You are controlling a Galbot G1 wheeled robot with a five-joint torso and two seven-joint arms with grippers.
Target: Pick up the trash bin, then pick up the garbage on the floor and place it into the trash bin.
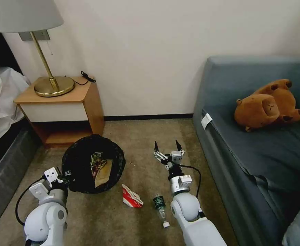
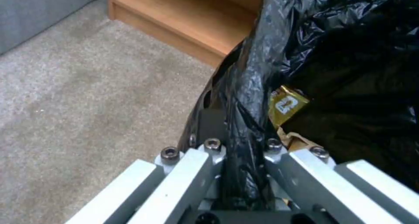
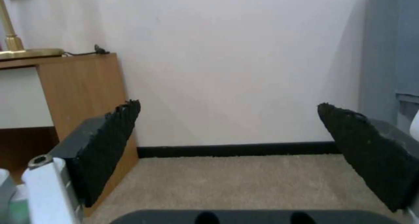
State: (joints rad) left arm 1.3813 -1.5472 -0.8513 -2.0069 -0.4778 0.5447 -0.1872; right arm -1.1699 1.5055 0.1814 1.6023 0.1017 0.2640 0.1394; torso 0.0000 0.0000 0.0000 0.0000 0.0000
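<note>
- My left gripper [image 1: 65, 174] sits at about 8 o'clock of the trash bin [image 1: 75, 171], pinched on its rim. In the left wrist view my fingers [image 2: 209, 145] press from both sides on the fold of black bag liner [image 2: 244, 96] that covers that rim.
- The bin stands on the carpet [image 1: 139, 136], with the wooden nightstand [image 1: 64, 109] at its 11 o'clock and close behind it.
- Inside the bin lie the gold-brown snack wrapper [image 1: 96, 162] and, just beside it toward 4 o'clock, the tan paper bag [image 1: 104, 174]. The left wrist view shows the wrapper's gold corner [image 2: 286, 104] lying against the liner just inside the rim.
- The crushed red-and-white carton [image 1: 132, 198] lies on the carpet at the bin's 4 o'clock, near the bin but apart from it.
- The clear bottle with the green label [image 1: 160, 206] lies at the carton's 3 o'clock, near it, its white cap pointing toward me; it is just beside my right arm.
- My right gripper [image 1: 169, 146] hovers over the carpet at 12 o'clock of the bottle, fingers spread wide and holding nothing. In the right wrist view the two black pads [image 3: 109, 142] stand well apart, with wall and carpet between them.
- At 3 o'clock a grey-blue sofa [image 1: 245, 147] holds a brown plush toy [image 1: 268, 104].
</note>
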